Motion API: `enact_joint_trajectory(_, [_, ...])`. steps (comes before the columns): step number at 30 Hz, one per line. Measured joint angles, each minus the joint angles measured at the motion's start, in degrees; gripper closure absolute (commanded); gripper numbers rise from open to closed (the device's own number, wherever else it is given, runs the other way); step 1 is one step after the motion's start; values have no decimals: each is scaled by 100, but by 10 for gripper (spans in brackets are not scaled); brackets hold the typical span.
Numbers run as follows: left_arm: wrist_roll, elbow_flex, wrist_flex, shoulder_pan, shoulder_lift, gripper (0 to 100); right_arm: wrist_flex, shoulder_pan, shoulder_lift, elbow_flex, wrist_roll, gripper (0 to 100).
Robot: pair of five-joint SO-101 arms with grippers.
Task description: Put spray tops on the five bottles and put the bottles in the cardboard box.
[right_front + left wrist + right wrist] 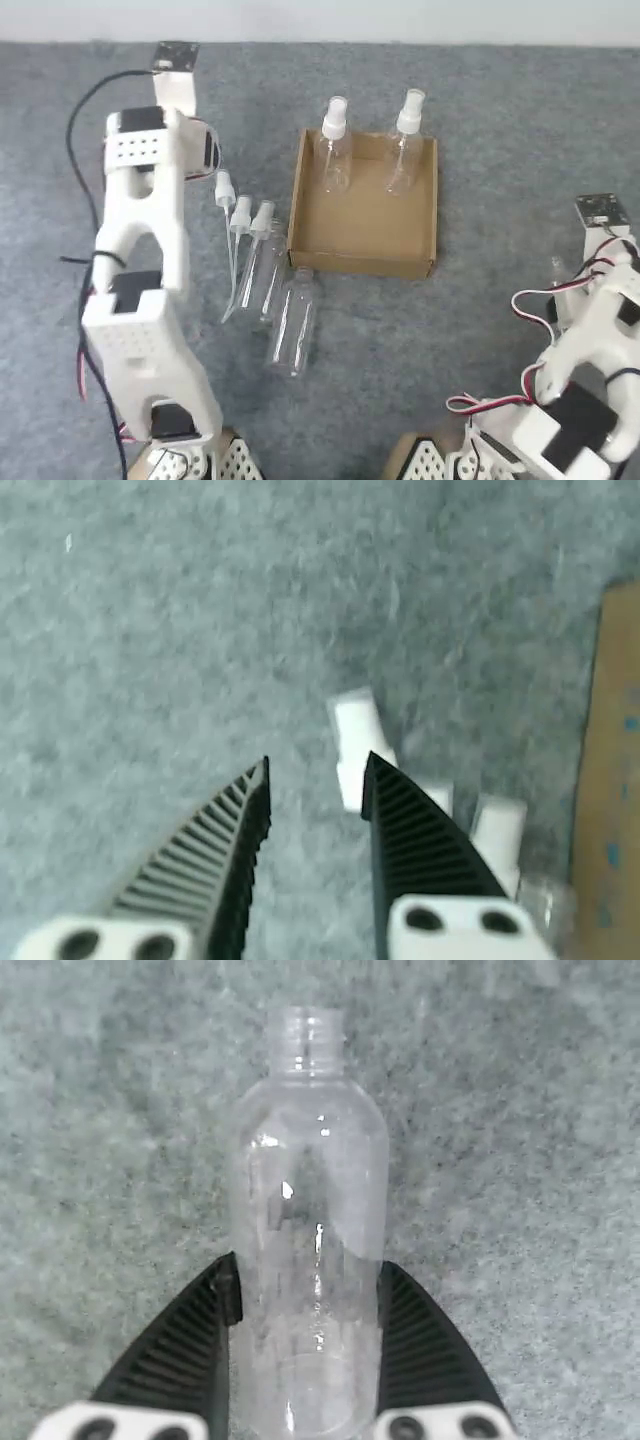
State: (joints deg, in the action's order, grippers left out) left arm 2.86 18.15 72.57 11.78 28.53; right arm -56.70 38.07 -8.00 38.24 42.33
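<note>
High view first; what sits around the cardboard box (365,228)?

Inside it, by the far wall, the first topped bottle (335,155) and the second topped bottle (404,155) stand upright. Loose spray tops (240,212) lie just beside the box on the left arm's side. A bare-necked bottle (293,325) lies off the box's near corner on that same side.

Left wrist view, then; is that arm holding anything?

No; the left gripper (317,763) has its jaws apart and empty. One spray top (352,735) lies just past the tips, close against the finger on the box's side. Its length runs roughly along the fingers' reach, so it sits off centre, toward the box. I'd judge a small shift boxward is needed before closing.

And the right wrist view?

The right gripper (309,1268) is clamped on the body of a clear bottle (310,1160). The bottle's long axis points straight out from the jaws, its open neck leading, with no top on it.

Which arm is nearer the tops?

The left, plainly. The right arm (590,340) sits well apart from the box, on the opposite side. The chosen top likely has to cross toward that open neck.
</note>
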Motion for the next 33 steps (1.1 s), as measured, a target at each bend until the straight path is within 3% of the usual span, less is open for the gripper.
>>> enact_joint_trajectory(14, [-325,1793,18,-97,2075,838,0,0,0,0,18,992])
enact_joint_trajectory(26, [-343,1837,747,-105,2207,896,0,0,0,-9,18,992])
enact_joint_trajectory(33, [-202,1846,905,-105,2207,989,0,0,0,-9,18,992])
